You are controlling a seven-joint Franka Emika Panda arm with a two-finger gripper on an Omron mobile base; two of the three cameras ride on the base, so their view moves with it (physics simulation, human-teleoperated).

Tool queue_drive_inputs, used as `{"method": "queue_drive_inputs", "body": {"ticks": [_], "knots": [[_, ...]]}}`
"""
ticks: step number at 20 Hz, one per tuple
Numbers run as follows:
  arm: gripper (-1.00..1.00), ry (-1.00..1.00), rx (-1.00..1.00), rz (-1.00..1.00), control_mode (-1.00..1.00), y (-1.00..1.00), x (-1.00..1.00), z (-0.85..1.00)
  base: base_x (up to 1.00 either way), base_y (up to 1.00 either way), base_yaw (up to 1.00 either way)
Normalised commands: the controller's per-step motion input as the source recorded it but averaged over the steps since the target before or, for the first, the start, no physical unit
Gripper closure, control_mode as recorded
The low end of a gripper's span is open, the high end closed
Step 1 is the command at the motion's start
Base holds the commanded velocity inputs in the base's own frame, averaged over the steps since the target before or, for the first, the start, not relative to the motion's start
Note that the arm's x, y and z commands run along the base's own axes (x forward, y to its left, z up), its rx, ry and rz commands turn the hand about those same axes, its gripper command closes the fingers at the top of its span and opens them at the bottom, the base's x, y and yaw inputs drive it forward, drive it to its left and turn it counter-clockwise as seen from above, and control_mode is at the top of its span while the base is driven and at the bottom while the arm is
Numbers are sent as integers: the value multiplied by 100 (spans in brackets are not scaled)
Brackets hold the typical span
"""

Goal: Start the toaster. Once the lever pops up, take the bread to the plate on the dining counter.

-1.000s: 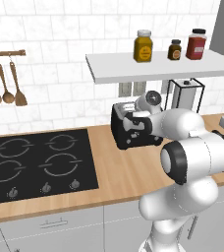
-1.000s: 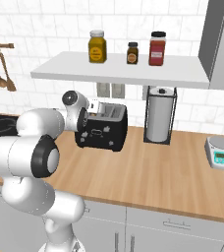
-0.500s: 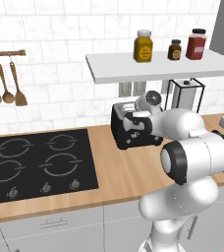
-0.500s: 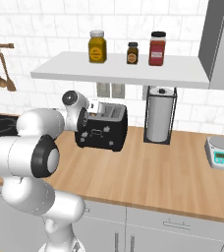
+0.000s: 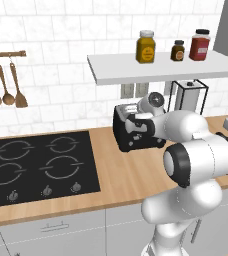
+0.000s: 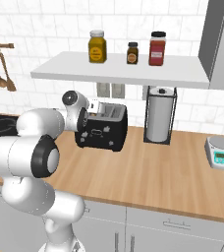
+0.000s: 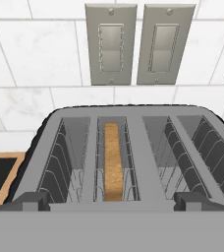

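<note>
I stand in a home kitchen: a light-wood worktop (image 5: pixel 121 170) holds a black four-ring hob (image 5: pixel 33 167), wooden spoons (image 5: pixel 6 90) hang on white wall tiles, and spice jars (image 6: pixel 97 47) line a white shelf (image 6: pixel 119 69).

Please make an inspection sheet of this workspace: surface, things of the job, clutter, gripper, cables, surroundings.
Surface: wood worktop with black hob.
Job's things: toaster by the wall; bread standing in its second slot from the left in the hand view.
Clutter: paper towel holder, kitchen scale.
Gripper: gripper open, over the toaster.
Cables: nothing seen.
Surroundings: shelf with three jars, hanging utensils, wall switches.
</note>
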Motion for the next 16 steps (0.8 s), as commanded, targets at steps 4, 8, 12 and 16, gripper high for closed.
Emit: {"method": "queue_drive_inputs", "body": {"ticks": [4, 8, 12, 16], "knots": [[-100, 0, 0, 0, -100, 0, 0, 0, 0, 0, 0], [-100, 0, 0, 0, -100, 0, 0, 0, 0, 0, 0], [-100, 0, 0, 0, -100, 0, 0, 0, 0, 0, 0], [-100, 0, 0, 0, -100, 0, 0, 0, 0, 0, 0]]}}
